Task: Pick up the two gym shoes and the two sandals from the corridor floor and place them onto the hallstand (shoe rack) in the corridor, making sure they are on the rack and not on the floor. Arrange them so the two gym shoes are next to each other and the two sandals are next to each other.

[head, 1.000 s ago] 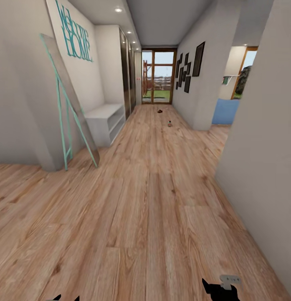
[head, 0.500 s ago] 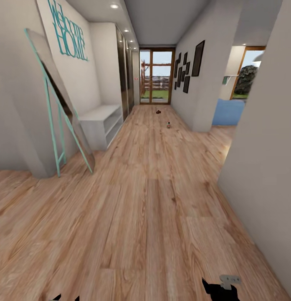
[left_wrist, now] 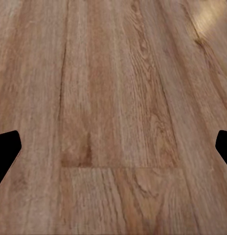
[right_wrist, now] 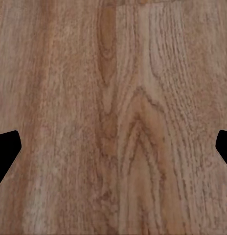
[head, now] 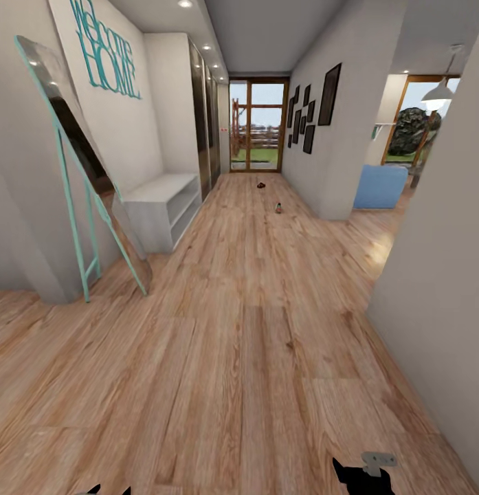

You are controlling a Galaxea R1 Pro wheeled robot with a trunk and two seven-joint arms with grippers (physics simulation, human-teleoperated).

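Far down the corridor floor (head: pixel 253 330) lie two small things. The nearer one (head: pixel 278 207) is pale with green and red, likely a gym shoe. The farther one (head: pixel 261 183) is dark brown, likely a sandal. Both are too small to tell more. The hallstand is in view. My left gripper (left_wrist: pixel 113 152) is open over bare planks, with nothing between its fingers. My right gripper (right_wrist: pixel 113 152) is open over bare planks too. The top of my right arm (head: pixel 363 474) shows at the lower edge of the head view.
The plain white low hallstand (head: pixel 163 206) stands against the left wall under teal "Welcome HOME" letters. A teal-framed mirror (head: pixel 81 185) leans on the wall corner nearer to me. A grey wall (head: pixel 438 275) runs close on my right, with an opening to a room with a blue seat (head: pixel 380 187). A glass door (head: pixel 258 125) ends the corridor.
The whole head view has shifted: the camera has moved forward along the corridor, so the mirror and hallstand sit further left and more of the right-hand room shows. Both grippers look the same.
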